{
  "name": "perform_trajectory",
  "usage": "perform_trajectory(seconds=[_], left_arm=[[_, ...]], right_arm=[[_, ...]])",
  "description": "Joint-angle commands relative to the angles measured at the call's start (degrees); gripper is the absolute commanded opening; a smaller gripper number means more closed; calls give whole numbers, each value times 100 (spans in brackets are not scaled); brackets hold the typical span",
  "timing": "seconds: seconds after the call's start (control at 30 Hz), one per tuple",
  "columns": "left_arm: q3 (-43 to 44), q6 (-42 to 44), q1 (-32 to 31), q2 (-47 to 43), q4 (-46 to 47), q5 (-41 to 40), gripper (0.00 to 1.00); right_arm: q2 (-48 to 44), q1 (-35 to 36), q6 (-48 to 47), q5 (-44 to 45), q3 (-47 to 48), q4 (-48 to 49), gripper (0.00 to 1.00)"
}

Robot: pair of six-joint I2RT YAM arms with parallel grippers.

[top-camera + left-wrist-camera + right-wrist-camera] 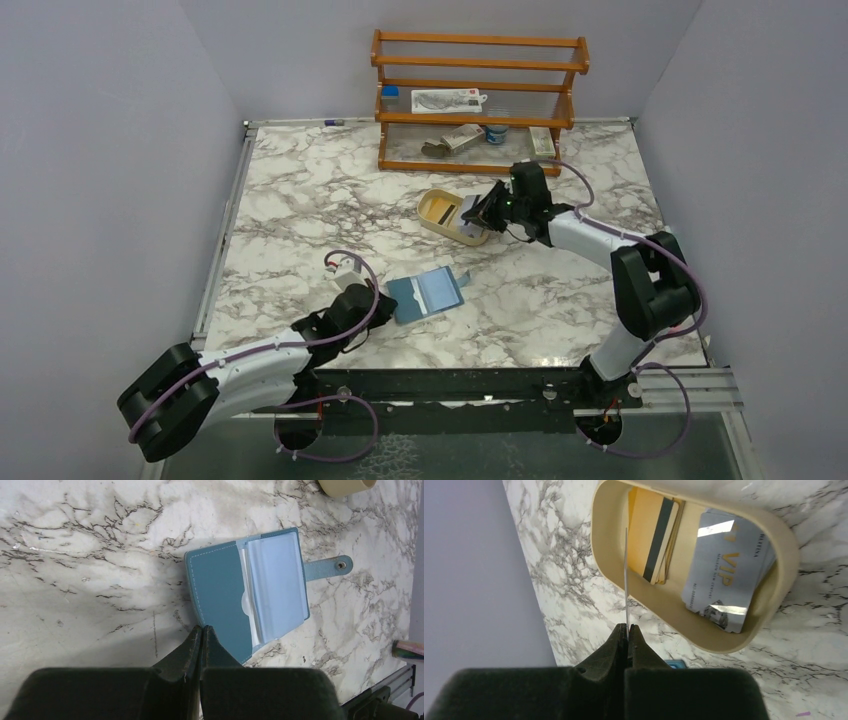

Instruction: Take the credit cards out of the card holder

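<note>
Stitched matt leather-like card holder (220,595), glossy marble-patterned table (90,570), wooden rack (478,95).

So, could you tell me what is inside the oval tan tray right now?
The tray holds a silver VIP card and a yellow stack with a dark stripe. Anything beneath them is covered.

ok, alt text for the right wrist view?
The right fingers pinch a thin card edge-on above an oval tan tray on marble. Inside lie a silver VIP card and a dark-striped card.
</note>
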Motion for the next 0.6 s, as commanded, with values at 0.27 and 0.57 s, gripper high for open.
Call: perform_trajectory(seconds=[0.27,0.57], left_arm=[[-85,-56,28,-138,-163,-17,0],[-120,-97,23,-105,-130,-19,0]], right_arm=[[362,-316,-193,80,-75,-273,1],[666,-318,-436,-40,83,-487,1]])
